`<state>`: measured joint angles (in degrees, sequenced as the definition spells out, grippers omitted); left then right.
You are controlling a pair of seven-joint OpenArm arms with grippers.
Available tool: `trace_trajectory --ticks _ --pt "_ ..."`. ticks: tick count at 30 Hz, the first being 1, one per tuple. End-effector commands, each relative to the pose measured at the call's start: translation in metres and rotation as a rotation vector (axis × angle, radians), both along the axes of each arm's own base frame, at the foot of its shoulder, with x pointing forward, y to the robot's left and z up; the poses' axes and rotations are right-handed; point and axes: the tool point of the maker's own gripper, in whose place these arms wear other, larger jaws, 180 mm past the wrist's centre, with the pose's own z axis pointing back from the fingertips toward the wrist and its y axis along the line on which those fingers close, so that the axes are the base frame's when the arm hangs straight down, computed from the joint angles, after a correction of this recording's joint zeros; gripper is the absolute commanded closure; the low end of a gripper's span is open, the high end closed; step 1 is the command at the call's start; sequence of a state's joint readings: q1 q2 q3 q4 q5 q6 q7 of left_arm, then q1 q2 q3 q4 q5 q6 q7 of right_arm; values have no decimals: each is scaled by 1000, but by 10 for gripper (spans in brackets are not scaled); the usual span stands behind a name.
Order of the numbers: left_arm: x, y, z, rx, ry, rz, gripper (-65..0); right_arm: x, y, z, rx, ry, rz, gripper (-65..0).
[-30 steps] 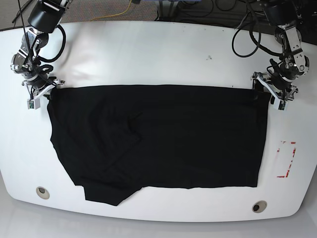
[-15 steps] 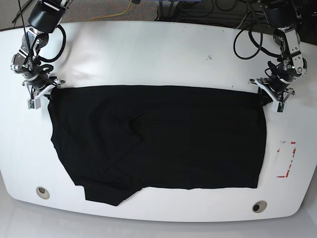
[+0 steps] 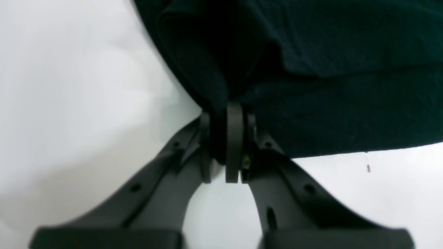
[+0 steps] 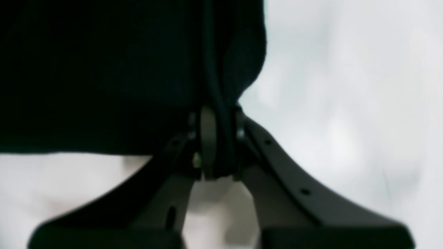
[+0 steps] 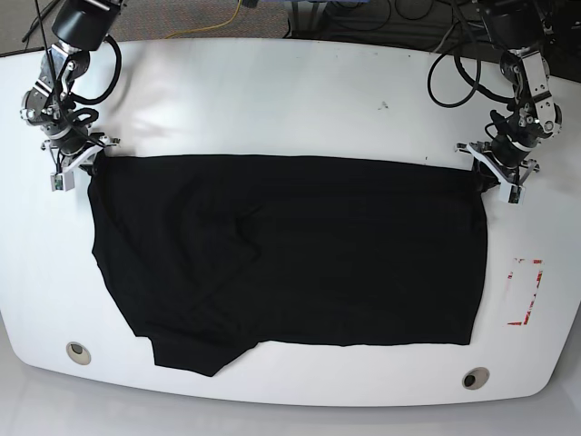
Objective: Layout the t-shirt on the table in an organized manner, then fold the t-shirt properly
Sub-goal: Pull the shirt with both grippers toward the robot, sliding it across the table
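We judged the layout step in hand: the left end effector [image 3: 226, 145] and right end effector [image 4: 218, 145] each pinched a far corner of the t-shirt [image 5: 290, 259], spread nearward from them across the counter [image 5: 272, 91], next needing an even pull.
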<state>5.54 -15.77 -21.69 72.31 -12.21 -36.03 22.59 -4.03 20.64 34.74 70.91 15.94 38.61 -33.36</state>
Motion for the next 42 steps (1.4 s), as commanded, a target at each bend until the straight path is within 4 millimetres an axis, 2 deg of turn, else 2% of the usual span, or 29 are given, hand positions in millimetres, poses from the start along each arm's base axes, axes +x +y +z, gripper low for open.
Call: trace_trajectory --ticks 1,13,22,29,33,42 --pt "-31 6 -20 70 127 -31 0 -16 -10 3 -58 42 17 0" --pt "-82 2 -13 167 210 -107 0 -77 -21 11 -86 124 -22 0" --pt "-121 -1 -6 239 290 -164 0 -115 -11 16 -134 176 14 0" --pt "-141 5 4 273 304 -159 0 -134 -8 15 -147 211 29 0" --pt "-151 9 4 281 322 -154 0 -149 -13 16 -149 222 -10 0" --pt "-167 13 1 285 358 -165 0 -162 -15 15 -154 248 -13 0"
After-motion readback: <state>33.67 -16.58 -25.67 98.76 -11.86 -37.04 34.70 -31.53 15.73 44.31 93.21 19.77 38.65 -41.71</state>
